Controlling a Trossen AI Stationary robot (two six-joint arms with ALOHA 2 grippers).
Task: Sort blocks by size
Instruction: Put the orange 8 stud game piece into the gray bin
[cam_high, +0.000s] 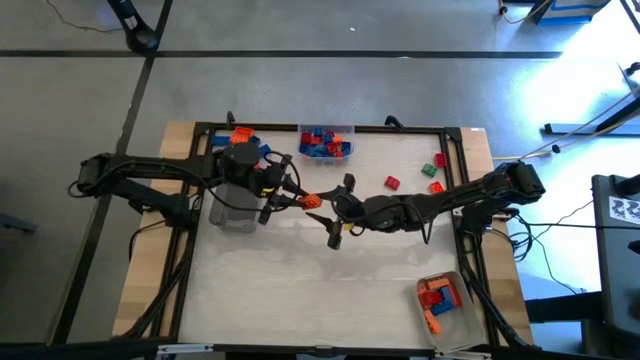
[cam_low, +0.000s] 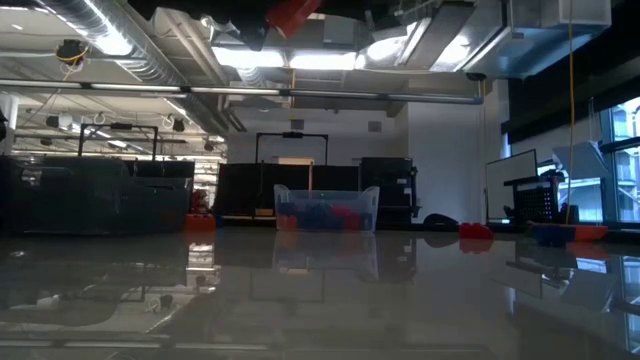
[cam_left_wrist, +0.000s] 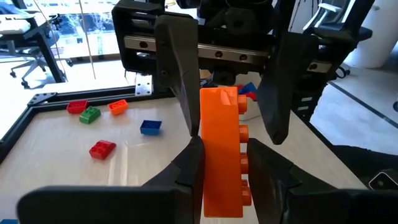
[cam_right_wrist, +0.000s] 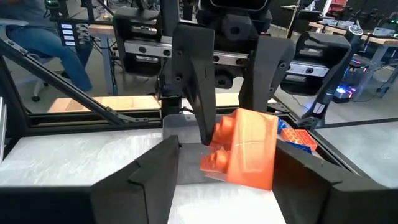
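Observation:
An orange block, long with two rows of studs, hangs above the middle of the table. My left gripper is shut on it, reaching in from the table's left. My right gripper faces it from the right and is open. Its two fingers stand on either side of the block's free end. In the left wrist view the block sticks out forward toward the right arm's fingers. My left gripper pinches the block's near end between its two fingers, one on the smooth underside, one on the studded side. The fingers come level from the table's left and lie along the block. The block sticks out level, clear of the table. My right gripper has one finger close against the block's smooth side; I cannot tell whether it touches.
A clear tray with blue and red blocks stands at the far middle. Another with orange blocks is at the near right, and a third lies under my left arm. Loose red and green blocks lie at the far right.

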